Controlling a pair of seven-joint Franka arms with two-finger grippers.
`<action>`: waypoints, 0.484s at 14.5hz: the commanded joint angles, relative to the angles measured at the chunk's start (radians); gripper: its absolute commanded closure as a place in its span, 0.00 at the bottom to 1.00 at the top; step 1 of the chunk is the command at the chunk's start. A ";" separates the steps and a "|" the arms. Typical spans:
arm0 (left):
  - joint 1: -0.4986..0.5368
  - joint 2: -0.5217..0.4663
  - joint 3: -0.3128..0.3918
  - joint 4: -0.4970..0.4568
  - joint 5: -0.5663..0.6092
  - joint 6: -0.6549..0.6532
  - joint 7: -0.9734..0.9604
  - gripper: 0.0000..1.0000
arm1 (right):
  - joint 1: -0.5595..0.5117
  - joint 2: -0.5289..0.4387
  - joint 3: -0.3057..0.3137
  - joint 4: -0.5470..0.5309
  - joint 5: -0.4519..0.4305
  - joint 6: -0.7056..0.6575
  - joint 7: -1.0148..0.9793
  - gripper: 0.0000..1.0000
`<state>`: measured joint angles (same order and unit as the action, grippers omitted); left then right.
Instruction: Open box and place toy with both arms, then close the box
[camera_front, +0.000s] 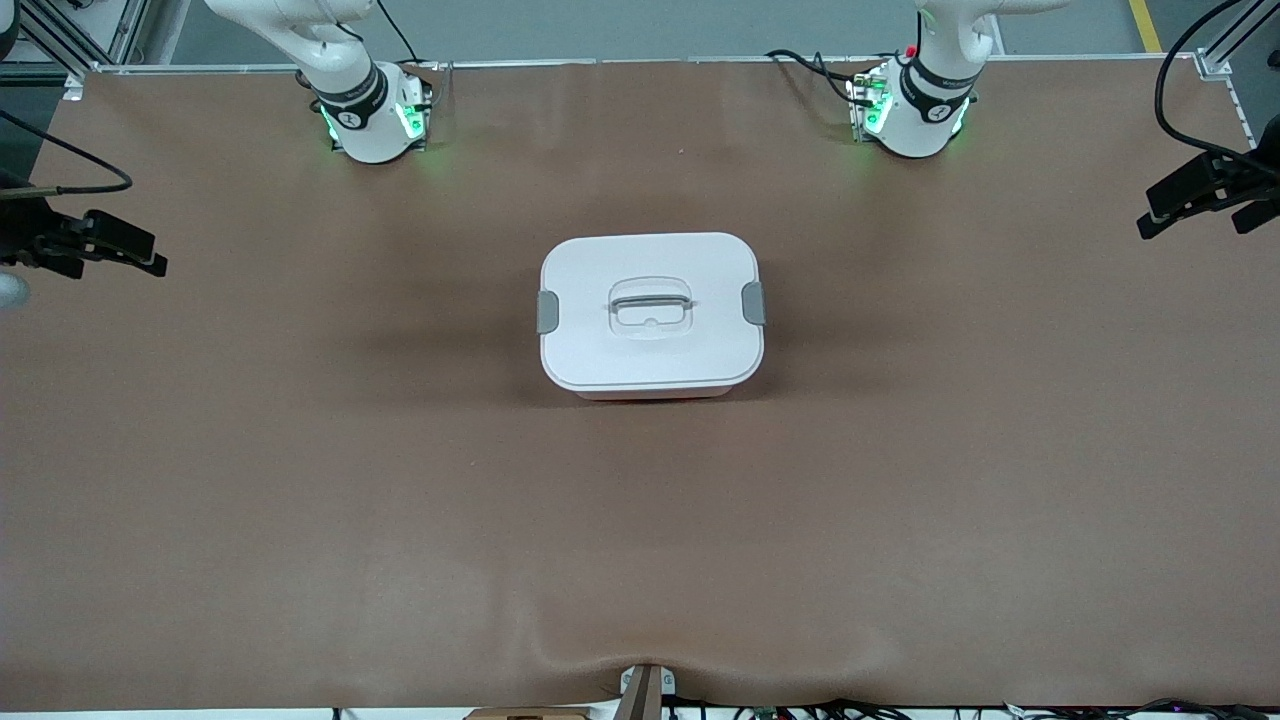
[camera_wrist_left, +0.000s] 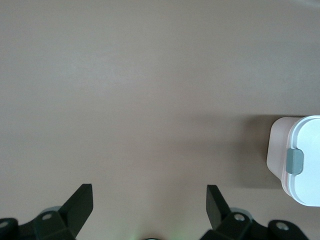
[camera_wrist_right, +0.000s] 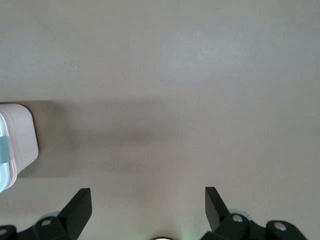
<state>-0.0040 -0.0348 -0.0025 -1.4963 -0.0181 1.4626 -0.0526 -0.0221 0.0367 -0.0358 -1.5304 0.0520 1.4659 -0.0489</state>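
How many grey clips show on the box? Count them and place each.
2: one clip on the lid's edge toward the right arm's end of the table, the other clip toward the left arm's end. None looks hidden.

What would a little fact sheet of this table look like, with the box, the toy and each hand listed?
Box: rounded white plastic box mid-table
Lid: white lid on, grey handle lying flat
Clips: grey side clips against both lid ends
Toy: not in any view
Left hand: open, empty, over bare brown table
Right hand: open, empty, over bare table
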 joint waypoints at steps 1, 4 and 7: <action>-0.007 -0.002 -0.004 0.004 0.009 0.004 0.007 0.00 | -0.021 -0.023 0.014 -0.019 0.020 -0.009 0.009 0.00; -0.005 -0.002 -0.004 0.004 0.009 0.005 0.008 0.00 | -0.022 -0.024 0.013 -0.017 0.022 -0.022 0.006 0.00; -0.005 -0.001 -0.004 0.004 0.010 0.004 0.005 0.00 | -0.033 -0.023 0.011 -0.017 0.020 -0.024 0.006 0.00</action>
<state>-0.0050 -0.0348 -0.0067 -1.4963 -0.0181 1.4626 -0.0526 -0.0252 0.0367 -0.0363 -1.5304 0.0560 1.4479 -0.0489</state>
